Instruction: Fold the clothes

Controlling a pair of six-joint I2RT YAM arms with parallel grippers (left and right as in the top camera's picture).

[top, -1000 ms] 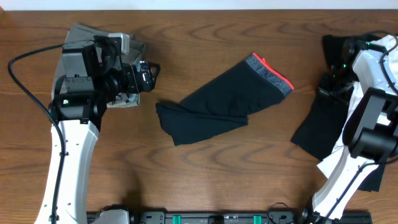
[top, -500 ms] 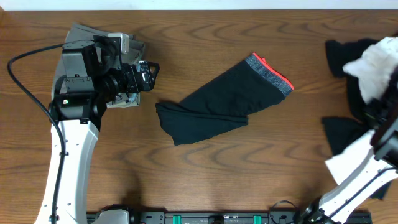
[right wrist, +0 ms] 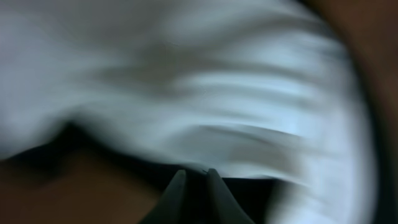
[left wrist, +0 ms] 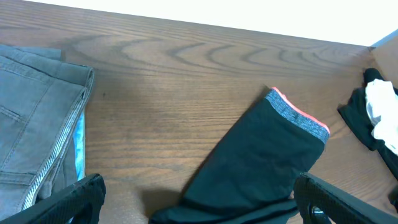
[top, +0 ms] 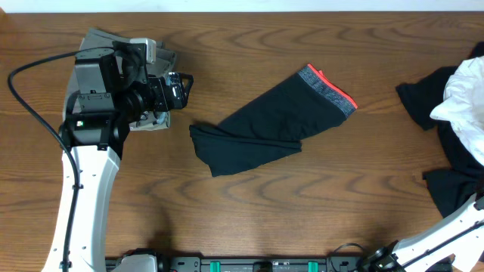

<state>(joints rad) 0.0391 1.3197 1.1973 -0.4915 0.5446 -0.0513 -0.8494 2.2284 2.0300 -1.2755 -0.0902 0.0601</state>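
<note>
A long black garment (top: 261,130) with a red-and-grey band (top: 330,86) lies folded over at mid-table. The left wrist view shows it too (left wrist: 255,162). My left gripper (top: 180,88) hangs open to its left, fingers wide apart (left wrist: 199,183) with nothing between them. A grey garment (top: 102,39) lies under that arm. At the right edge a white garment (top: 465,91) rests on black clothes (top: 420,98). My right gripper (right wrist: 196,177) shows only in its blurred wrist view. Its fingers are nearly together, against white cloth (right wrist: 186,81) and black cloth.
The left arm's black cable (top: 30,91) loops over the table's left side. A white link of the right arm (top: 446,230) crosses the bottom right corner above another black garment (top: 454,189). The table's far edge runs along the top.
The right arm has swung out past the right edge of the overhead view. The white garment and the black clothes under it have shifted right and spread. The left arm has not moved.
</note>
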